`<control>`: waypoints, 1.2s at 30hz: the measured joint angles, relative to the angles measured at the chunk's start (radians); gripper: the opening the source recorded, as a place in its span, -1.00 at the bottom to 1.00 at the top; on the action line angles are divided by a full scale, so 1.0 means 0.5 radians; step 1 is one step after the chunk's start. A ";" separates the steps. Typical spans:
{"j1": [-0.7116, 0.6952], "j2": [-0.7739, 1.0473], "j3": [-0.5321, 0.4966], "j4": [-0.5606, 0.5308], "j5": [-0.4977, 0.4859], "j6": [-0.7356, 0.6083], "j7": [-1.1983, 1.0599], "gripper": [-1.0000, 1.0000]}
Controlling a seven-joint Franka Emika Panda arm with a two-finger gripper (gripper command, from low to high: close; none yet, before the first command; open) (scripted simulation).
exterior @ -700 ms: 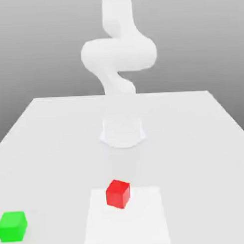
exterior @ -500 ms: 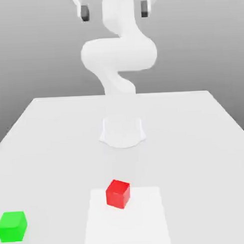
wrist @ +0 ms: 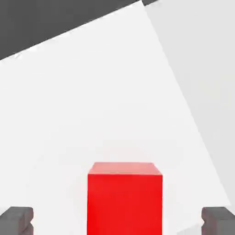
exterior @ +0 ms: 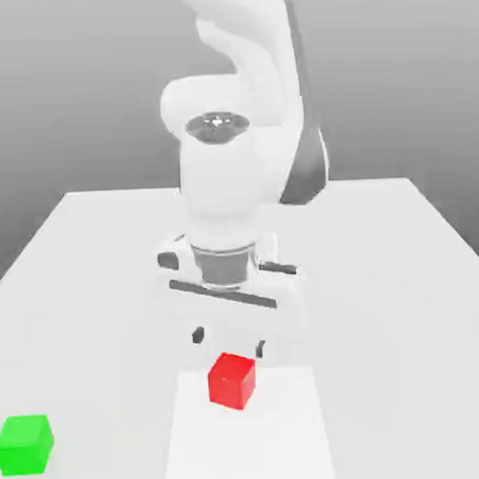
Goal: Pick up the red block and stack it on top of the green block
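Note:
The red block (exterior: 232, 380) rests on a lighter square patch of the table (exterior: 248, 434). My gripper (exterior: 228, 342) hangs open just above and behind it, its two dark fingertips (exterior: 198, 335) spread wider than the block. In the hand view the red block (wrist: 125, 199) lies between the two grey fingertips (wrist: 16, 220), touching neither. The green block (exterior: 25, 445) sits on the table near the front at the exterior view's left, well apart from the red block.
The white table (exterior: 382, 267) stretches wide around both blocks. The arm's white body (exterior: 232, 195) rises over the middle of the table behind the red block.
The hand has come down from high above the table to just over the red block, fingers still spread. Neither block has moved.

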 joint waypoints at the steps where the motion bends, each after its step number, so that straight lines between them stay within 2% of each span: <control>1: -0.001 0.074 -0.005 0.008 -0.022 0.062 0.018 0.00; 3: 0.045 0.219 -0.056 0.026 -0.049 0.187 0.037 0.00; 4: 0.060 0.276 -0.074 0.034 -0.060 0.235 0.045 -1.00; 11: 0.065 0.282 -0.080 0.034 -0.070 0.243 0.055 -1.00; 18: 0.045 -0.173 -0.031 -0.030 0.035 -0.148 -0.022 -1.00; 21: -0.058 -0.158 -0.105 0.115 0.084 -0.278 -0.004 -1.00; 33: -0.522 0.276 -0.445 0.967 0.161 -0.704 0.234 -1.00; 36: -0.568 0.467 -0.446 1.032 0.218 -0.582 0.212 -1.00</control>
